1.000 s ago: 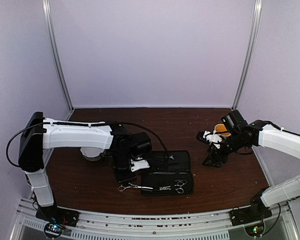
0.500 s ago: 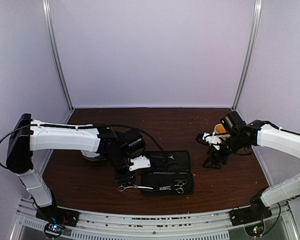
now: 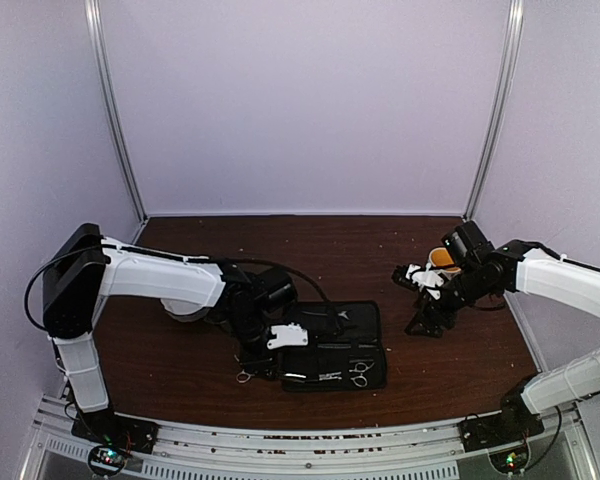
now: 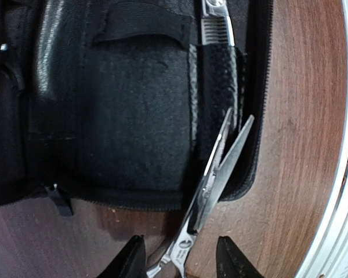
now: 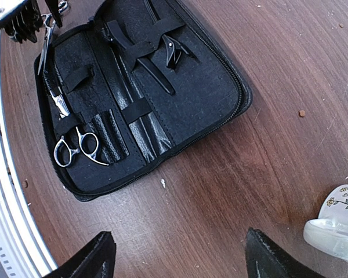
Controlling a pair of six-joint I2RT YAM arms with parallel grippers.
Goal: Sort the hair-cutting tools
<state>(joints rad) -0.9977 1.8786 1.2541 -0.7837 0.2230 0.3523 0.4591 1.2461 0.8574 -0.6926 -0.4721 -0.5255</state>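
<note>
A loose pair of silver scissors (image 4: 219, 169) lies with its blades on the front left edge of the open black zip case (image 4: 127, 116) and its handles on the wood (image 3: 245, 377). My left gripper (image 4: 182, 263) is open low over it, one finger on each side of the pivot, apart from the metal. A second pair of scissors (image 5: 75, 146) is strapped in the case's near half (image 3: 358, 375). Two short black pieces (image 5: 175, 51) (image 5: 107, 32) and a long black piece sit in the far half. My right gripper (image 5: 180, 266) is open and empty above bare wood to the right of the case (image 3: 425, 312).
A white bowl (image 3: 185, 308) stands behind my left arm. A white flower-patterned vessel (image 5: 336, 229) stands close to my right gripper. The table's metal front rail (image 4: 342, 220) runs on the near side of the loose scissors. Purple walls enclose the table.
My left gripper has moved right and down, closer over the loose scissors at the case's front left corner. The right arm has barely moved.
</note>
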